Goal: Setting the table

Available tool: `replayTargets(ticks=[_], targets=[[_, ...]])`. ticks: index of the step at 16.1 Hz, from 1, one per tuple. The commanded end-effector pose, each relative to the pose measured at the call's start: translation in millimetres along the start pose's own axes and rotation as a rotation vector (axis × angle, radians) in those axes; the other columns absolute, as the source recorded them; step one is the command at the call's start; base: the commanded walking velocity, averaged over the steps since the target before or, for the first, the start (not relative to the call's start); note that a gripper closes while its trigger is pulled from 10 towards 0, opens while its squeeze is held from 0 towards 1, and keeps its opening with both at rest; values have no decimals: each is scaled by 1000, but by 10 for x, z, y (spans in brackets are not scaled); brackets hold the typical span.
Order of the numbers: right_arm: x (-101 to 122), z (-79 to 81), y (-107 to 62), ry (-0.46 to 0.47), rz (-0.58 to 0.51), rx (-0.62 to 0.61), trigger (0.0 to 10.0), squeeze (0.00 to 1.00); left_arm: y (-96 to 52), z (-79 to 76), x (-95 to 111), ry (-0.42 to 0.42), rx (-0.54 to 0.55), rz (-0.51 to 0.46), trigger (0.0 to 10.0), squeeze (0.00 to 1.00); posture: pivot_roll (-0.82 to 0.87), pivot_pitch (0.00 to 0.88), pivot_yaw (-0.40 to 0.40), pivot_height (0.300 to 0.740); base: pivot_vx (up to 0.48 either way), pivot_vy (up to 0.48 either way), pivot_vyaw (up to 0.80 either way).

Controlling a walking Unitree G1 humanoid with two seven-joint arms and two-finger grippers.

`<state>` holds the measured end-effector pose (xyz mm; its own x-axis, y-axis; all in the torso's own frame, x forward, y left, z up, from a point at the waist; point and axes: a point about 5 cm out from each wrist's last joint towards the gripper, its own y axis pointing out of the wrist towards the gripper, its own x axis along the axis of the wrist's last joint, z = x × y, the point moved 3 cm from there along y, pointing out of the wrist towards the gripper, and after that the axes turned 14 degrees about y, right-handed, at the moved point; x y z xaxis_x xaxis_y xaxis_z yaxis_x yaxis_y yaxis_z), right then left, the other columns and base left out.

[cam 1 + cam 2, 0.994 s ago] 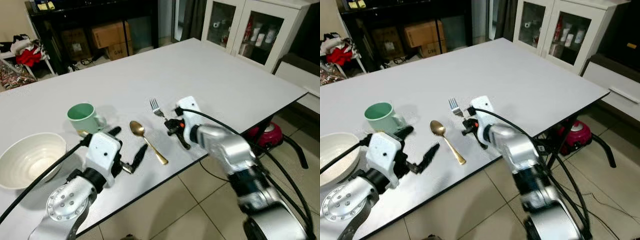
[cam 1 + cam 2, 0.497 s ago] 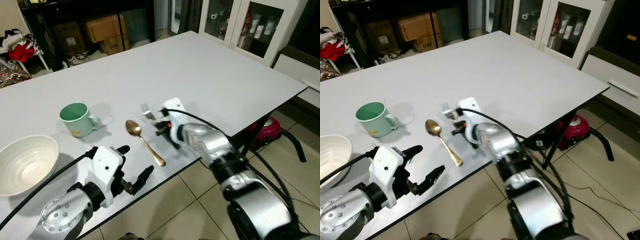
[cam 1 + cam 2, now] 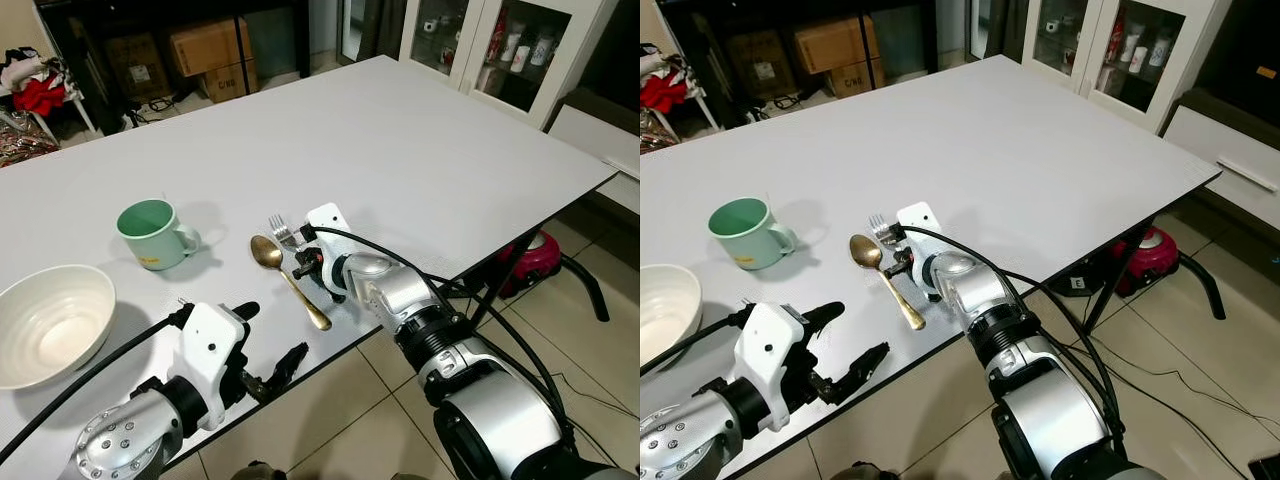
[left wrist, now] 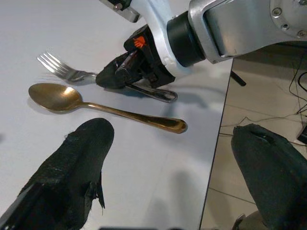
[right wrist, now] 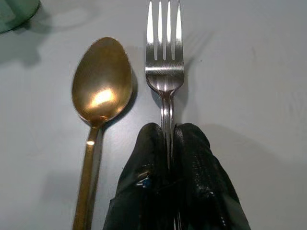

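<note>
A silver fork (image 5: 164,72) lies parallel to a gold spoon (image 5: 100,88) near the white table's front edge (image 3: 400,320), tines pointing away from me. My right gripper (image 5: 168,134) is shut on the fork's handle just behind the tines, low on the table, and its wrist (image 3: 330,262) sits to the right of the spoon (image 3: 290,280). The handle's rear sticks out behind the fingers. My left gripper (image 3: 268,336) hangs open at the table's front edge, below the spoon and holding nothing. A green mug (image 3: 150,233) and a white bowl (image 3: 50,325) stand to the left.
The table's right part (image 3: 450,160) is bare. Tiled floor (image 3: 600,350) lies beyond the front edge, with a red appliance (image 3: 535,255) and cables under the table. A glass-door cabinet (image 3: 480,50) stands at the back right, cardboard boxes (image 3: 210,65) at the back left.
My right gripper has carried the fork leftward until it lies right beside the spoon. My left gripper has drawn back to the table's front edge, still open. The camera has shifted a little.
</note>
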<state>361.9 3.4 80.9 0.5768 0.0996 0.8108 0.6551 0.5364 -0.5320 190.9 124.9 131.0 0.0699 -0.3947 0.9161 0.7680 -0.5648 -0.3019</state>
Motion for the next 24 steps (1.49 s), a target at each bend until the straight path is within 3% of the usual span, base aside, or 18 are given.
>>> replayTargets(ticks=[1,7,8,9,10,11,15,18,19,20,22,23,24], targets=[[23,43,17,-8,-2,5,10000,0,-32,6,21,11,2,4,10000,0,-74,60,54,740,0,0,0],[-65,53,46,-12,43,15,10000,0,-22,-4,29,12,-13,8,10000,0,-76,62,60,740,0,0,0],[-78,55,52,-1,51,12,10000,420,-22,-9,30,12,-15,8,10000,0,-76,62,60,740,0,0,0],[-81,60,54,7,53,14,10000,545,-21,-10,31,11,-16,8,10000,0,-76,62,60,740,0,0,0],[-82,56,56,14,57,13,10000,918,-14,-11,30,11,-18,8,10000,0,-75,60,58,740,0,0,0],[-79,48,57,16,58,10,10000,1000,-5,-8,32,11,-19,8,10000,0,-77,58,59,740,0,0,0],[73,-10,-34,58,19,39,10000,1000,10,2,76,6,-6,-15,10000,0,-73,43,53,740,0,0,0],[272,-121,-411,93,-49,83,10000,1000,25,74,197,-47,54,-89,10000,0,-80,21,51,740,0,0,0],[369,-185,-768,100,-96,99,10000,1000,47,100,276,-76,86,-138,10000,0,-92,6,66,740,0,0,0],[405,-194,-979,93,-124,111,10000,1000,59,118,318,-92,107,-165,10000,0,-101,0,74,740,0,0,0],[407,-240,-1258,58,-191,115,10000,1000,82,185,372,-106,186,-197,10000,0,-114,0,86,740,0,0,0],[402,-257,-1313,17,-230,101,10000,1000,85,223,374,-100,226,-198,10000,0,-117,0,90,740,0,0,0],[338,-303,-1485,-42,-412,38,10000,0,88,352,344,-43,363,-165,10000,0,-124,0,100,740,0,0,0]])
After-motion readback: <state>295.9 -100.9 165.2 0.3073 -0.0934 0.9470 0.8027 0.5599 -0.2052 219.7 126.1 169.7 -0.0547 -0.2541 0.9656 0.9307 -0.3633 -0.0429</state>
